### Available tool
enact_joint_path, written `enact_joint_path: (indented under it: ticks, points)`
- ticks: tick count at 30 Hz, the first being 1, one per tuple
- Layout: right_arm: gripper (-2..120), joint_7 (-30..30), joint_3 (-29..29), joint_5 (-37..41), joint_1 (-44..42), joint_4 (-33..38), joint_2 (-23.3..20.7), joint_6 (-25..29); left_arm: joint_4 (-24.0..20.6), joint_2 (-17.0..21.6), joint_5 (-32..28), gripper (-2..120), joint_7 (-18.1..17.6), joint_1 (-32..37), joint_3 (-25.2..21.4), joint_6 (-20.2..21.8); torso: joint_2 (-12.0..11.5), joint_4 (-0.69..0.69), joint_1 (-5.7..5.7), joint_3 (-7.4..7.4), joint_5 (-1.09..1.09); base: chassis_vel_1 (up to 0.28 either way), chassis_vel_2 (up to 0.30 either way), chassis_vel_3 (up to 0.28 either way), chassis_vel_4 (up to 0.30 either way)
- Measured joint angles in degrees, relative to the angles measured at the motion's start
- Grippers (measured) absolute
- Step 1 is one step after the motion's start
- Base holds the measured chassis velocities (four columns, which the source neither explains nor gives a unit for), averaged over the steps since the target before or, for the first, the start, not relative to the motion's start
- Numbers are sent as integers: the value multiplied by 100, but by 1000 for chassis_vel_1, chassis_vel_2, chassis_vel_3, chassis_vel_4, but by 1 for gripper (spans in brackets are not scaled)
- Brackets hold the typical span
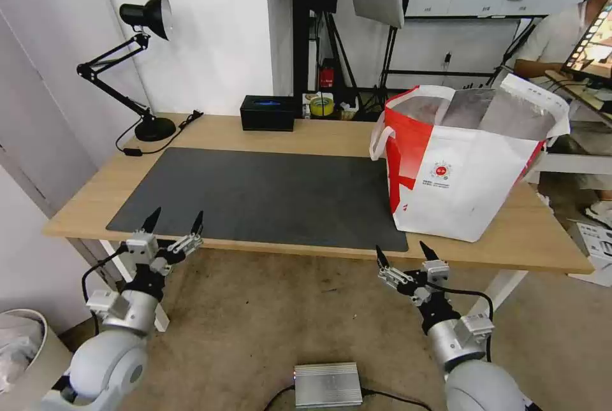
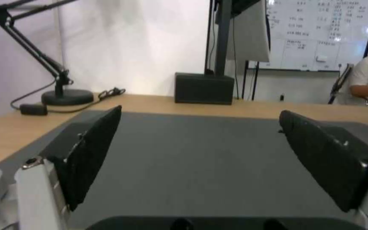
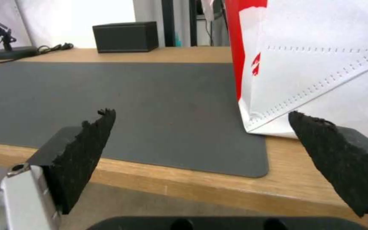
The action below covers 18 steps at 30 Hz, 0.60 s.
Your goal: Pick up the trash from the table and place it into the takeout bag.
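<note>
A: Any lettering you can read?

B: None legibly; the takeout bag (image 1: 470, 172) carries a small round red logo (image 1: 440, 171) with tiny print beneath, too small to make out.

A: And the whiteboard (image 2: 320, 30) behind?

B: Rows of handwritten marks on it; blurred, nothing readable.
</note>
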Motion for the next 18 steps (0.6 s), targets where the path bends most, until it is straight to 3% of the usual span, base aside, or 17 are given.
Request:
enact_joint_path:
  ticks: [18]
  points:
    - [100, 0, 0, 0, 0, 0, 0, 0, 86, -132, -120, 100, 128, 176, 3, -78, 0, 0, 0, 0, 0, 0, 0, 0, 0]
